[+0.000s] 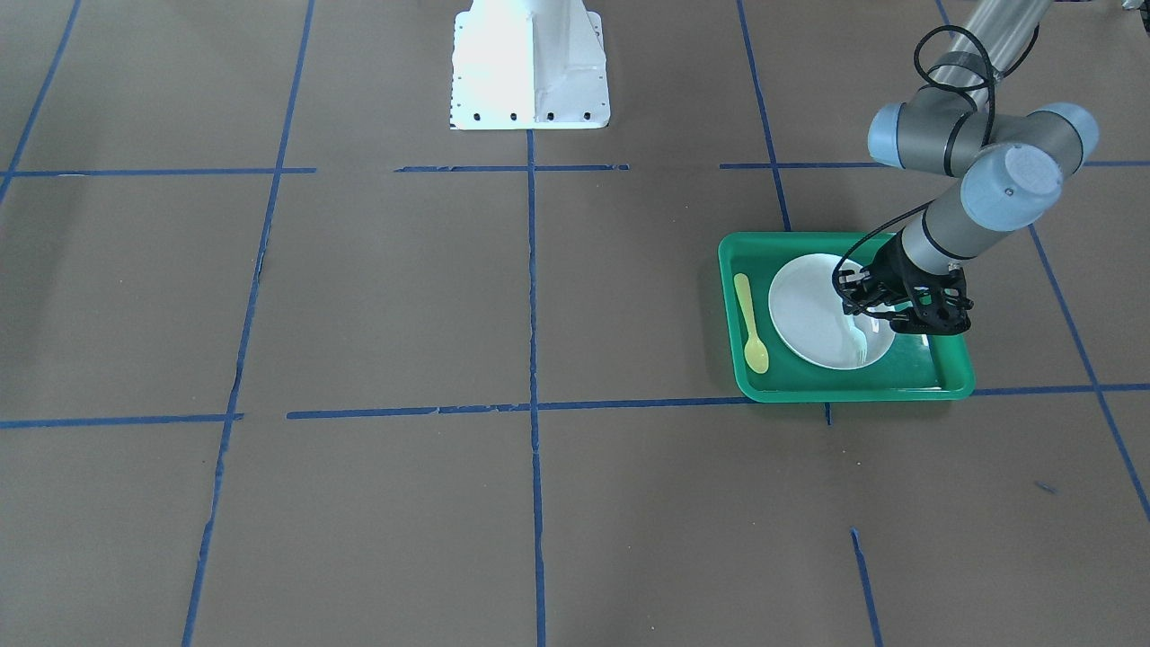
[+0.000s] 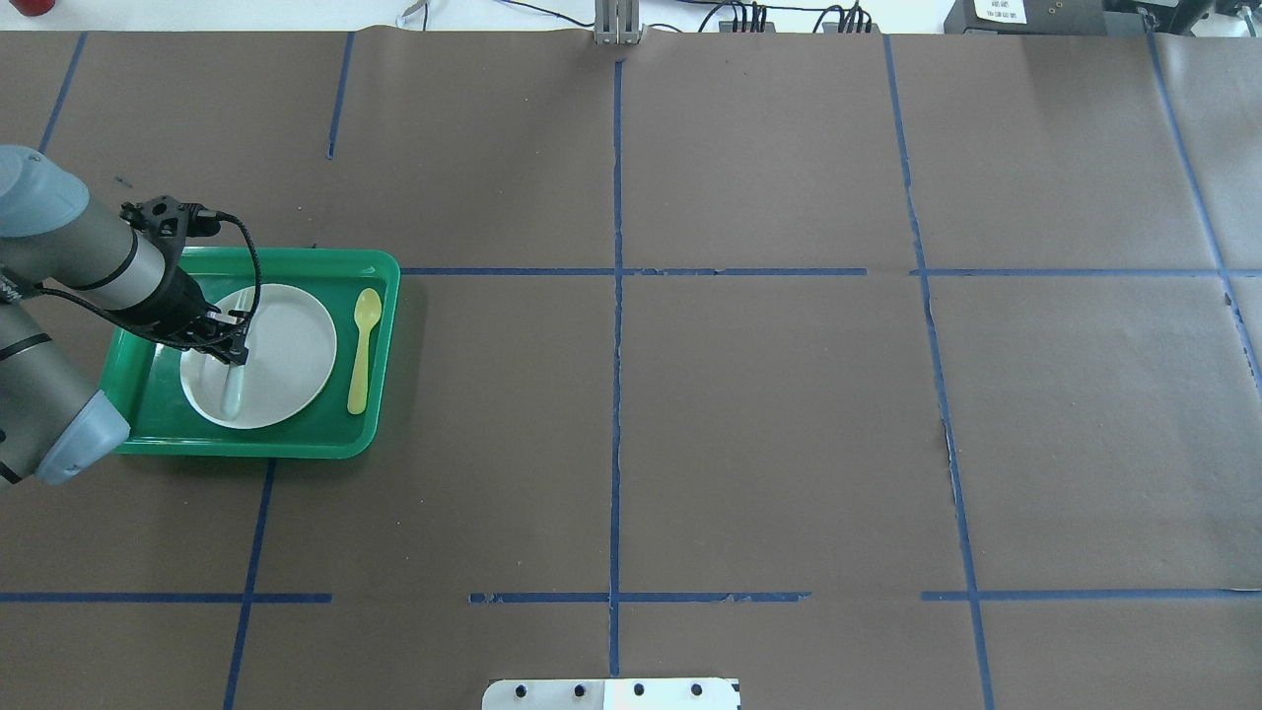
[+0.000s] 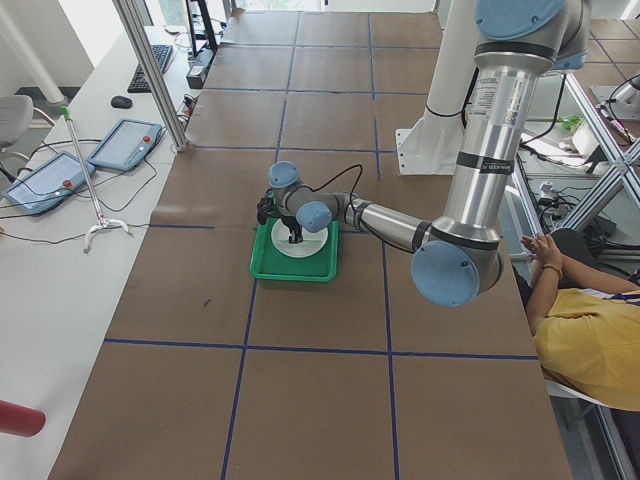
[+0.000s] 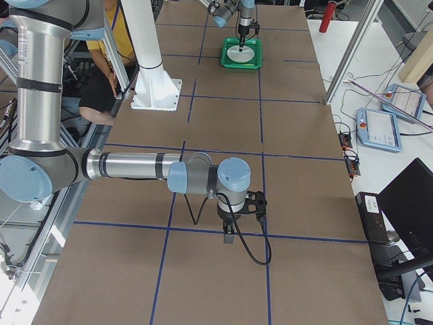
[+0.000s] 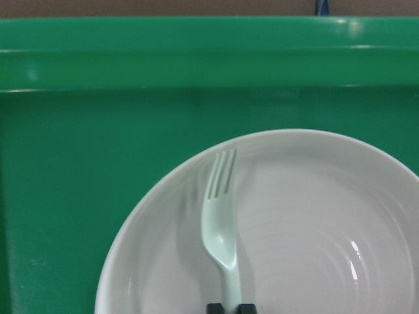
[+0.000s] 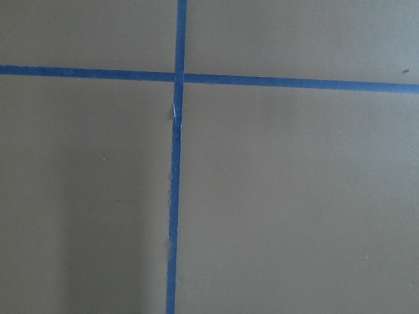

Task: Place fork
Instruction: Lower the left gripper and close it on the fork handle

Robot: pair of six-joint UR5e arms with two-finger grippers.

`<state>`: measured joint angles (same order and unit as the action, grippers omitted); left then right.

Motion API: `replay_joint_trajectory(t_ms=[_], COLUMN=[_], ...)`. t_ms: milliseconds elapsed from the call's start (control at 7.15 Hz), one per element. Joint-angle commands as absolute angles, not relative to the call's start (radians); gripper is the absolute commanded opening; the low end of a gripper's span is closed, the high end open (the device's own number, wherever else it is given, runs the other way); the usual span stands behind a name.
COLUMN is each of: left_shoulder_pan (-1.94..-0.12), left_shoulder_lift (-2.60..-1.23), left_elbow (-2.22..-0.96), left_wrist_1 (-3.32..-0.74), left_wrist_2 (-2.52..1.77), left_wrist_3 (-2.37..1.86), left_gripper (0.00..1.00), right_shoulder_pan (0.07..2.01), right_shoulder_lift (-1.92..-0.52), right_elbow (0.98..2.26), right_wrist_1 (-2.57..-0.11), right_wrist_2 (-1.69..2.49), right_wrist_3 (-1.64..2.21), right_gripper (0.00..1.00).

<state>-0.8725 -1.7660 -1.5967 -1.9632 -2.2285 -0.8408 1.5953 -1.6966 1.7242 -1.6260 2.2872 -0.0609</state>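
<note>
The pale whitish-blue fork [image 5: 221,222] lies lengthwise over the white plate [image 5: 314,216], with its tines toward the plate's rim. I cannot tell whether it touches the plate. My left gripper [image 5: 229,307] is shut on the fork's handle; only its fingertips show at the bottom edge of the left wrist view. In the overhead view the left gripper [image 2: 237,353] is above the plate [image 2: 291,345], with the fork [image 2: 234,391] sticking out below it. My right gripper [image 4: 229,237] shows only in the exterior right view, well above the bare table far from the tray. I cannot tell whether it is open or shut.
The plate sits in a green tray [image 2: 385,281] at the table's left end. A yellow-green spoon [image 2: 363,347] lies in the tray beside the plate. The white robot base [image 1: 530,63] stands at mid table edge. Blue tape lines cross the brown table.
</note>
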Motion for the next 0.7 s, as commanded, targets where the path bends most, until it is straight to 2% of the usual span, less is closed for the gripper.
replay_joint_trajectory(t_ms=[0, 559], left_shoulder_pan=[-0.874, -0.867], left_shoulder_lift=[-1.766, -1.766], left_elbow=[-1.598, -1.583], left_wrist_1=[-1.962, -1.960], left_wrist_2=[-2.229, -2.229], left_wrist_3=[-0.841, -0.842], left_gripper=[0.00, 0.00], right_shoulder_pan=[1.595, 1.595], right_shoulder_lift=[-1.697, -1.697], right_elbow=[1.724, 1.724], right_wrist_1=[-1.626, -1.626], right_wrist_2=[2.287, 2.287], right_wrist_3=[-0.060, -0.061], right_gripper=[1.00, 1.00])
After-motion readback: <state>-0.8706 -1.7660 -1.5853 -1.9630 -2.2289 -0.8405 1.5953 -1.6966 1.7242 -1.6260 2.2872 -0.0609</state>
